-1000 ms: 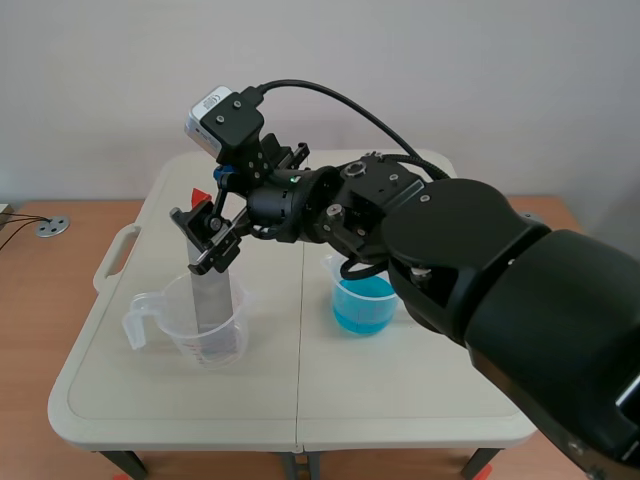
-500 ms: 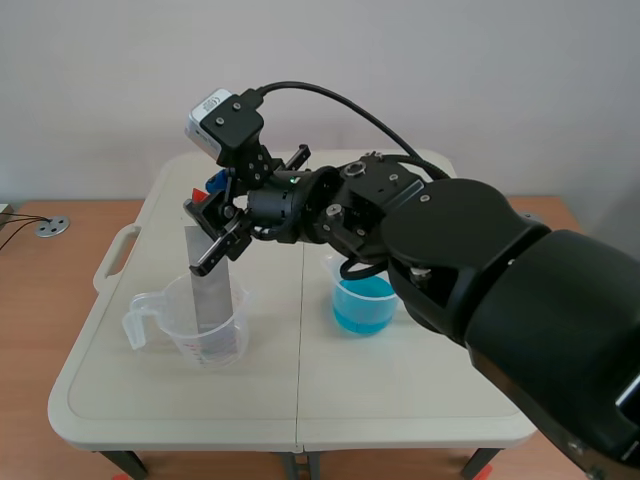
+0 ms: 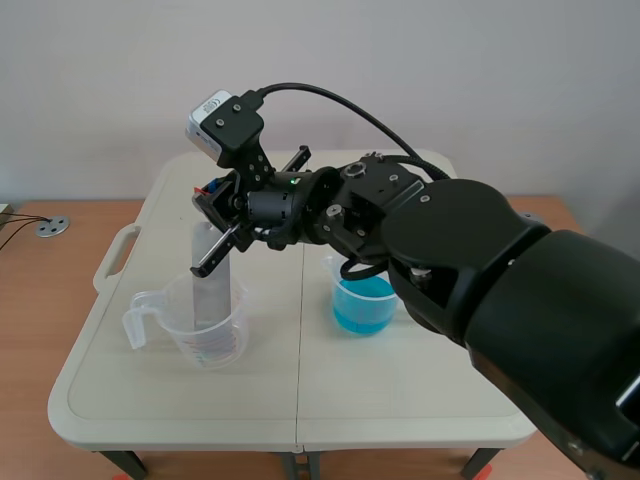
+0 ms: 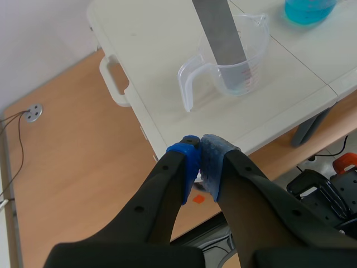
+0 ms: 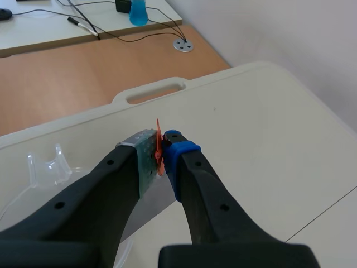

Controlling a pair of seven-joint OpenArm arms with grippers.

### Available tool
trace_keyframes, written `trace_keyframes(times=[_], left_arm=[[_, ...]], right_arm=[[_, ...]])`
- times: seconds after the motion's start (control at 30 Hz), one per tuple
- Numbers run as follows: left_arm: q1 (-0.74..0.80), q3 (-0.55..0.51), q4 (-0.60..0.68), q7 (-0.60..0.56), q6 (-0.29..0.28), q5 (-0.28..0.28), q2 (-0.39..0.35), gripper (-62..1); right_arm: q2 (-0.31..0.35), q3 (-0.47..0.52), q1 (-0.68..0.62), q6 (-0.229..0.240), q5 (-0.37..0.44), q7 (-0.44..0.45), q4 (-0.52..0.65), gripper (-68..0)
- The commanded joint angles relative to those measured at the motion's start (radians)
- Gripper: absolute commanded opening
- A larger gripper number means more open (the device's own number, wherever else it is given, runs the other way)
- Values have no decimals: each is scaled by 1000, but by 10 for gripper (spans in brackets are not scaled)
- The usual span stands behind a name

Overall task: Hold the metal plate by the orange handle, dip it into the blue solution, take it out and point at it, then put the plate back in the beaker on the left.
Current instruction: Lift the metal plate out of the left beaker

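Grey metal plate point(image 4: 220, 33), orange handle point(image 5: 158, 148), blue solution point(image 3: 364, 305), clear beaker point(image 4: 252, 60).

Glossy black right arm point(image 3: 480, 270), grey camera point(image 3: 212, 118), looping black cable point(image 3: 330, 92), blue-padded fingers point(image 4: 187, 164).

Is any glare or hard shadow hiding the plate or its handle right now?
Scene view: even light, only a faint shadow under the beaker; the plate looks pale but readable, no glare. Left wrist view: plate flat grey, shadows soft on the table. Right wrist view: the handle is plainly lit between the fingers of the right gripper.
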Motion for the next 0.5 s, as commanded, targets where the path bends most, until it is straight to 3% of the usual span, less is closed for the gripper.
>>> trace_keyframes(times=[0.0, 0.13, 0.37, 0.47], left_arm=[[-3, 1, 6, -18, 2, -13, 3, -578], [-3, 1, 6, -18, 2, -13, 3, -578], [-3, 1, 6, -18, 2, -13, 3, -578], [-3, 1, 6, -18, 2, -13, 3, -578]], right_arm=[[-11, 7, 24, 6, 14, 31, 10, -665], [-11, 7, 24, 16, 14, 64, 10, -665], [-10, 7, 23, 192, 6, 91, 10, -664], [-3, 7, 23, 220, 8, 103, 11, -665]])
